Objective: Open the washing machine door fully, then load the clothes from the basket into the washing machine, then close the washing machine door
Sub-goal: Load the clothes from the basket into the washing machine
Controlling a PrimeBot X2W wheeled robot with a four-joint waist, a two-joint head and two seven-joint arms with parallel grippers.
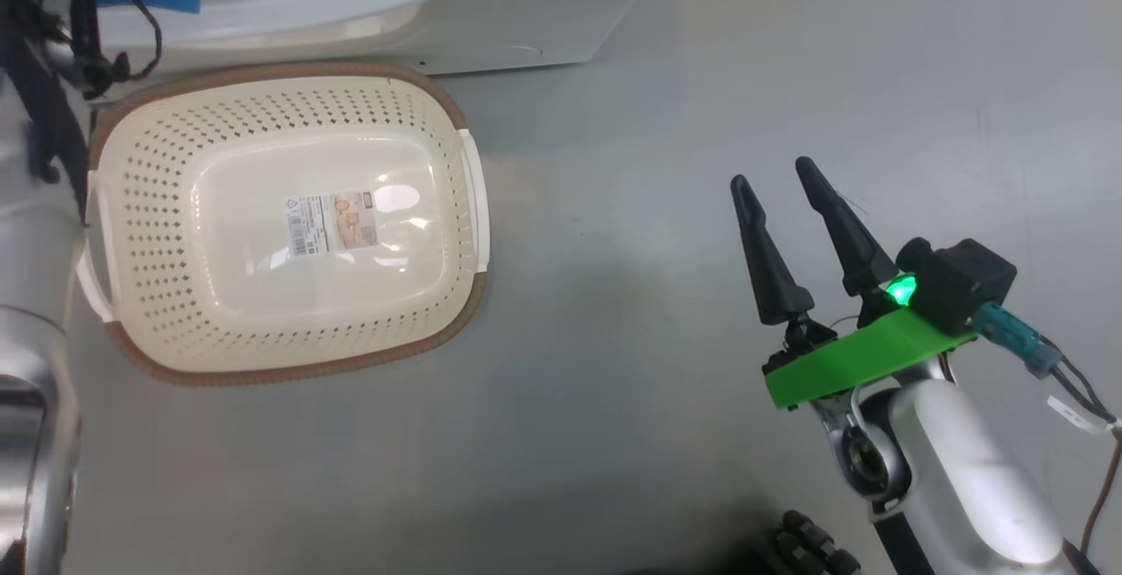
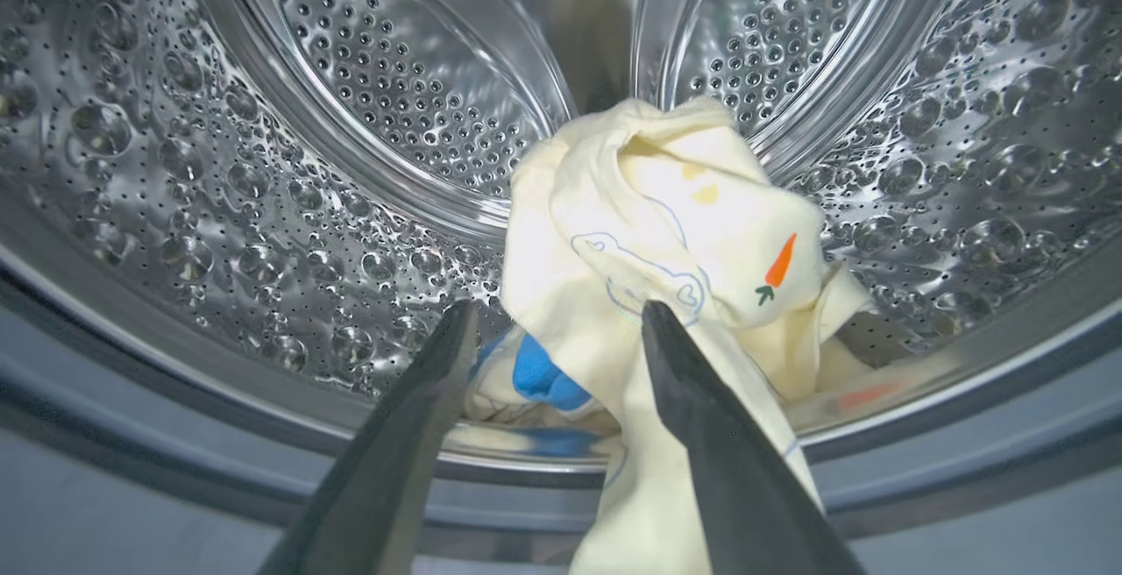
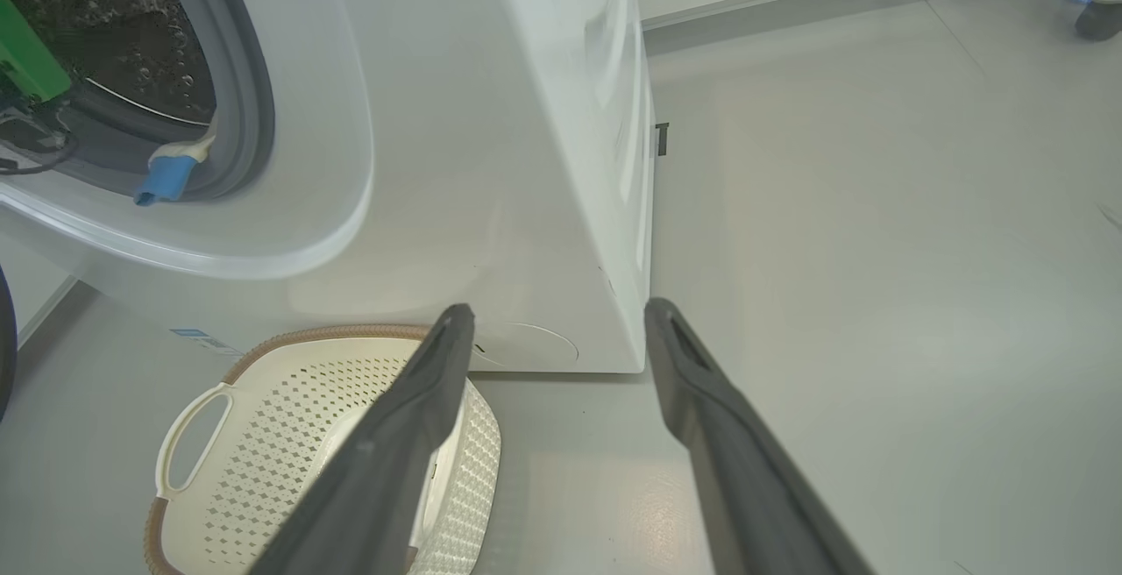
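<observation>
**At the drum mouth:** Your left gripper (image 2: 557, 308) hangs at the opening of the steel drum (image 2: 386, 84). Its two dark fingers are spread wide at the bottom centre of the left wrist view and grip nothing. Just beyond them, right of centre, the clothes (image 2: 666, 207) lie heaped on the drum's lower front. They are cream-yellow, with a small carrot print and a blue patch. One fold trails out over the grey gasket (image 2: 964, 479) to the bottom edge of the frame, passing behind the right-hand finger. You cannot tell whether that finger touches it.

**On the floor:** In the head view, your right gripper (image 1: 771, 173) hovers at lower right above the grey floor (image 1: 614, 400), its fingers likewise apart and holding nothing. The basket (image 1: 175, 207) stands on the floor at centre left of that frame, with its label sticker (image 1: 331, 223) showing on its base. It sits just in front of the washing machine (image 1: 526, 23), which runs along the top edge. In the right wrist view, a cream and blue scrap of cloth drapes over the gasket at upper left.
</observation>
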